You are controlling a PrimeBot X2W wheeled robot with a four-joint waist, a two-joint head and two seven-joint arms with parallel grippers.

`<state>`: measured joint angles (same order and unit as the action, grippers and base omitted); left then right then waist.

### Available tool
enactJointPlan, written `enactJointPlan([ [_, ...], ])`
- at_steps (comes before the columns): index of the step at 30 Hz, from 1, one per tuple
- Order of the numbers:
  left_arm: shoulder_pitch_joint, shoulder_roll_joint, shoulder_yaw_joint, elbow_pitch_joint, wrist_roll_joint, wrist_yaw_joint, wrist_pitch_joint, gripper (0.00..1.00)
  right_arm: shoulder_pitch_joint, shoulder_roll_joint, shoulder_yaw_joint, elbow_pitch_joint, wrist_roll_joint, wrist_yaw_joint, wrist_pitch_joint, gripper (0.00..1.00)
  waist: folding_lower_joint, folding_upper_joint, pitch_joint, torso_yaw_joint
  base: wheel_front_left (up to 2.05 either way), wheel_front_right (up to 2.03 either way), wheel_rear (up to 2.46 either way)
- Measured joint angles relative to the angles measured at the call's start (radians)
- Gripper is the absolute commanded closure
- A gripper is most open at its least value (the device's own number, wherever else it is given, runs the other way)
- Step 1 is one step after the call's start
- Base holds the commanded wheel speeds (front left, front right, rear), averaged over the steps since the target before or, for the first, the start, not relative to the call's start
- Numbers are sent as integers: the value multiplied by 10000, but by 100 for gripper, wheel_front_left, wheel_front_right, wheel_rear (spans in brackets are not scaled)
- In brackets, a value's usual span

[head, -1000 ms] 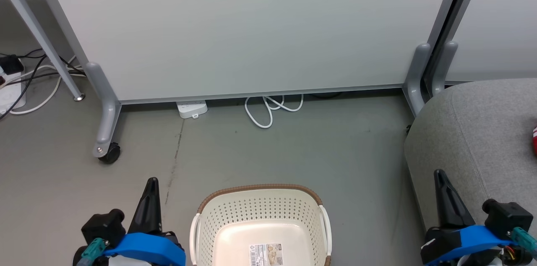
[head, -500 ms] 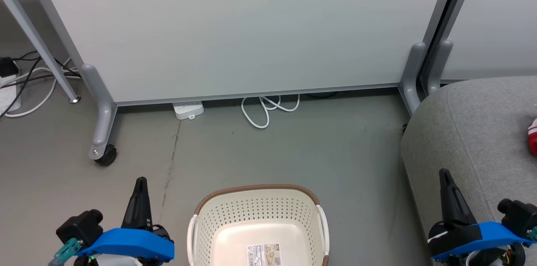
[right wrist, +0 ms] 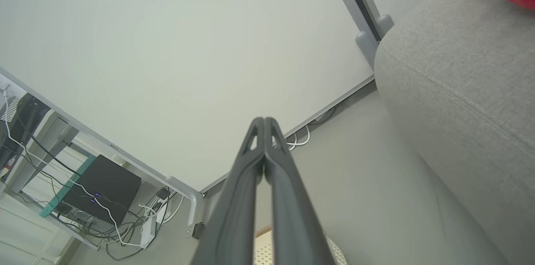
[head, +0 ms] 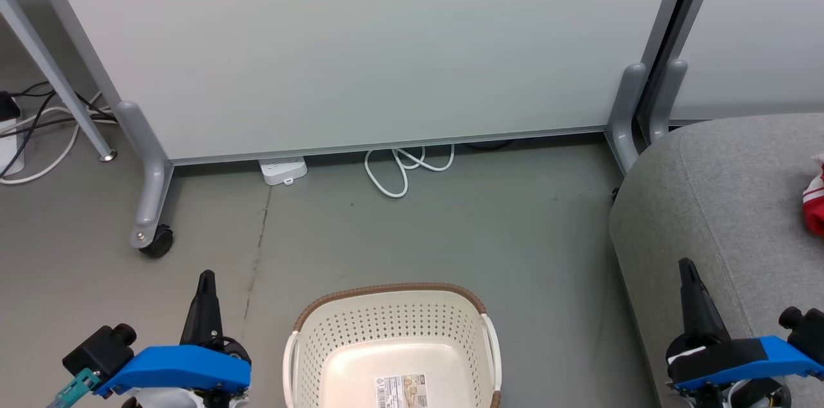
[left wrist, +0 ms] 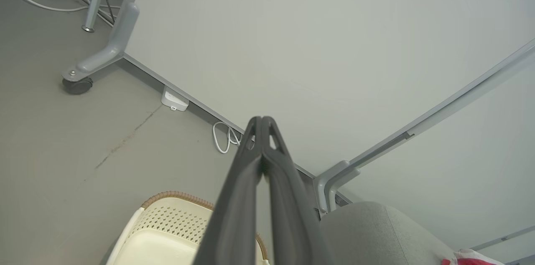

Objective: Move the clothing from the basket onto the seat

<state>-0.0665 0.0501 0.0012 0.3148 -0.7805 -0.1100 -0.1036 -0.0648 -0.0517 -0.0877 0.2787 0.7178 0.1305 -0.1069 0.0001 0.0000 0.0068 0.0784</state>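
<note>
Both left fingers and right fingers closed; clothing, apparently bunched, on seat.

Probably an office: wheeled partition, cables.

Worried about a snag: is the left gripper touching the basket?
Apart. The head view shows a strip of bare floor between the left gripper and the basket.

Bright even light, sharp focus, faint shadow beside the seat, wide-angle bending in wrist views.
</note>
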Motion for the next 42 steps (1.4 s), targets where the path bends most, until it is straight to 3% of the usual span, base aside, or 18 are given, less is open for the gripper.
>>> enactJointPlan([
  [42, -191, -2, 614, -376, -4642, -71, 1214, 100, -156, 6, -150, -169, 4989, 0, 1237, 100, 0, 0, -17, -363, 0, 0, 0],
])
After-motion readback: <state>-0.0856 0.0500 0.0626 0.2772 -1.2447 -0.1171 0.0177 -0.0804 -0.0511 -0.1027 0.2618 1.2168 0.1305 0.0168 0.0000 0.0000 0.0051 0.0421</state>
